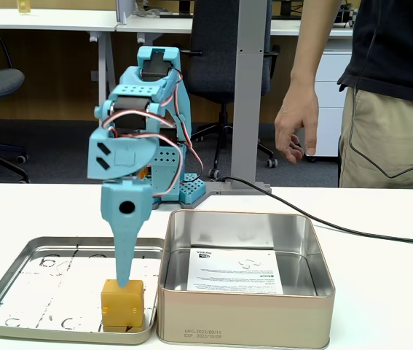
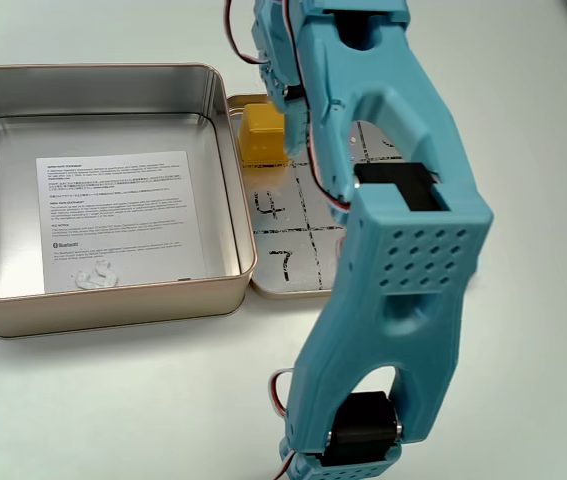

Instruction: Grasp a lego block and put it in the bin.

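Claw (image 1: 124, 283) is pointing down at a slant, nearing the lego block (image 1: 122, 305) in the lid tray (image 1: 17, 292), lining up a grab; can't tell how open. Bin (image 1: 246, 321) is waiting right beside.

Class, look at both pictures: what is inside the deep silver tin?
Inside the bin lies only a white printed paper on its bottom. The lego block sits outside, on the shallow lid tray. Nothing shows what is under the paper.

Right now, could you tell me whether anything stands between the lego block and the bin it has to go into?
Only the bin's own near wall: the lego block sits on the shallow tray right beside it, so it must be lifted over that rim. The tool is still coming down to the block.
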### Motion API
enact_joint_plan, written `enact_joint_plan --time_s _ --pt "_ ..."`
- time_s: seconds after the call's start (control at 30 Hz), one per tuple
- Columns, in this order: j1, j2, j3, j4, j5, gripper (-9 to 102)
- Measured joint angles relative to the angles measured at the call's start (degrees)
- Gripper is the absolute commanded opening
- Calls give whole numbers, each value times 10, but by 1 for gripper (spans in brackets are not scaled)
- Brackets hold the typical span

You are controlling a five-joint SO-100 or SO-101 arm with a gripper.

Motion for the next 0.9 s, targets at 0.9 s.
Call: enact_joint_plan --time_s 0.9 --pt "-11 -144 -75 -9 -10 30"
